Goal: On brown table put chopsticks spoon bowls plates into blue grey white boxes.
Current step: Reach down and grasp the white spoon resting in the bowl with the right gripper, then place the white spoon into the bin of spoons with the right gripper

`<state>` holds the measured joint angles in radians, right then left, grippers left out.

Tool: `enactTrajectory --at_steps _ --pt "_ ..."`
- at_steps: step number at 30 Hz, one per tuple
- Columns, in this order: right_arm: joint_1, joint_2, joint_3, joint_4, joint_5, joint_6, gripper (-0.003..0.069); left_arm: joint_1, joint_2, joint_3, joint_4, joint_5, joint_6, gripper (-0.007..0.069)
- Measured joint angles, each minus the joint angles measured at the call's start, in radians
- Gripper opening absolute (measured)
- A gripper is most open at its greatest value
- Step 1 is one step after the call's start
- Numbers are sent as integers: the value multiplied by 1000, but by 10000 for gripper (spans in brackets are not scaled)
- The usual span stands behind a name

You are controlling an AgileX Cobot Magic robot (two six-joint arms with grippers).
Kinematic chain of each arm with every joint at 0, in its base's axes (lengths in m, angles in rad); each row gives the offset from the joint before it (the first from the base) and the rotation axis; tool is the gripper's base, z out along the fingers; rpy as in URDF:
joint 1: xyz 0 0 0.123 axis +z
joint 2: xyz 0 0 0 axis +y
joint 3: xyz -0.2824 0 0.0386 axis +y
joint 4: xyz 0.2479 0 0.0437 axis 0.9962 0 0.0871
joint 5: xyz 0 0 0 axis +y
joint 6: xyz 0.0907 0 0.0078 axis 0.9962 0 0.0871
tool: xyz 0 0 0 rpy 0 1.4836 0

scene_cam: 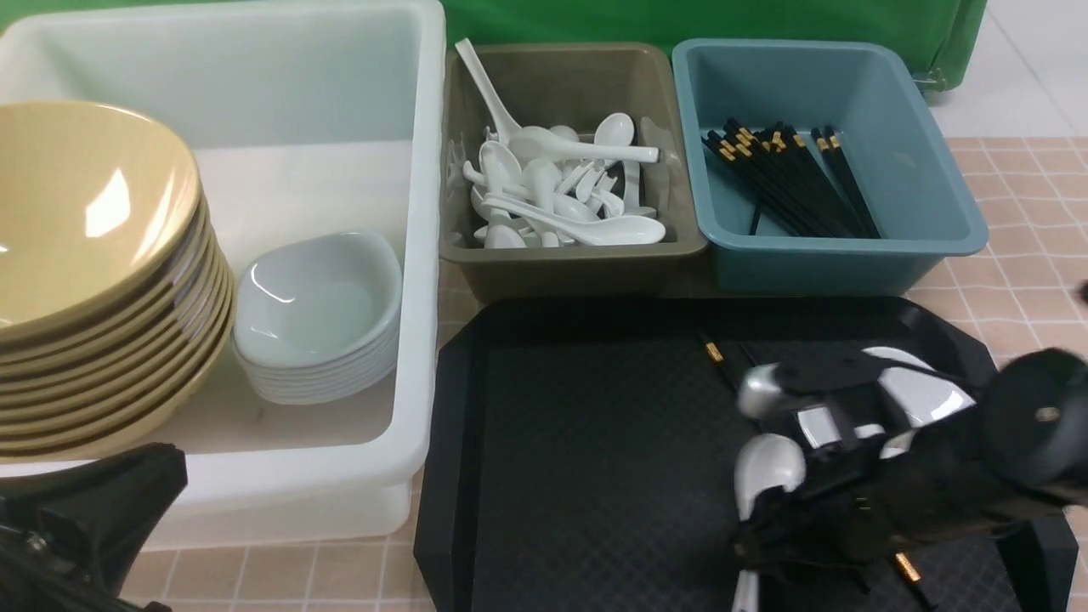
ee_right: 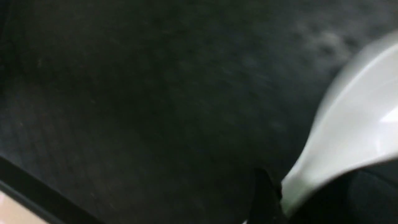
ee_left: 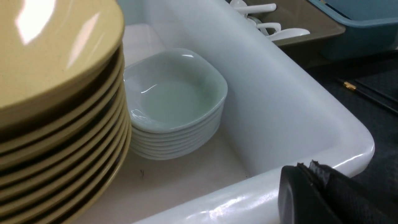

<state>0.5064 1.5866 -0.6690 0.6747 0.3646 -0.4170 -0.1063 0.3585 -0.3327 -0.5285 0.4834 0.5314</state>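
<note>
Tiled worktop (scene_cam: 1020,280) under a black tray (scene_cam: 578,442), green curtain (scene_cam: 680,17) beyond; left fingers (ee_left: 311,196) clenched left of tray, right fingers (ee_right: 264,202) over it by a spoon (scene_cam: 769,463), grip unclear

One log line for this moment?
left gripper shut, by white box | right gripper above black tray, at white spoon, opening unclear

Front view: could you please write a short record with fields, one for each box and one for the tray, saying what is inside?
white box: a stack of yellow bowls and a stack of white dishes
grey box: many white spoons
blue box: black chopsticks with gold bands
black tray: a loose spoon, a white dish and a pair of chopsticks, not yet sorted
</note>
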Motion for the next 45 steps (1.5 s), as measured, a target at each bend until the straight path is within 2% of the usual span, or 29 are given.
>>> enactTrajectory --at_steps 5,6,8,10,16,20,23,24,26,27,28,31,34,36,39,42,44,45 --pt "81 62 -40 9 -118 -13 335 0 0 0 -3 0 0 1" --pt "99 76 -45 9 -148 -38 248 0 0 1 -3 0 0 1" --pt "104 79 -47 16 -152 -46 201 0 0 1 -3 0 0 1" --pt "104 68 -56 39 -132 -63 106 0 0 1 -3 -1 0 1" --pt "104 -15 -112 8 -57 -158 99 0 0 1 -3 -10 10 1" --pt "104 -71 -226 7 -101 -259 99 0 0 1 -3 -49 26 1" --pt "106 -69 -327 7 -220 -355 99 0 0 1 -3 -55 27 1" --pt "105 -49 -389 8 -329 -392 99 0 0 1 -3 -56 27 1" --pt "105 -24 -434 8 -412 -415 99 0 0 1 -3 -56 27 1" --pt "104 35 -516 12 -535 -460 99 0 0 1 -3 -56 27 1" --pt "101 80 -575 13 -582 -489 99 0 0 1 -3 -56 27 1" --pt "82 211 -731 17 -574 -538 120 0 0 1 -3 -56 27 1" --pt "49 346 -899 17 -444 -543 199 0 0 1 -3 -56 27 1" --pt "9 411 -966 16 -326 -506 306 0 0 1 -3 -45 27 1" --pt "-54 424 -990 12 -165 -439 414 0 0 1 -3 -13 27 1" --pt "-133 383 -994 3 39 -359 475 0 -1 1 -3 8 27 1" --pt "-206 347 -998 -22 203 -287 487 0 -1 1 -3 13 27 1" --pt "-206 342 -998 -22 221 -278 487 0 -1 1 -3 13 27 1"
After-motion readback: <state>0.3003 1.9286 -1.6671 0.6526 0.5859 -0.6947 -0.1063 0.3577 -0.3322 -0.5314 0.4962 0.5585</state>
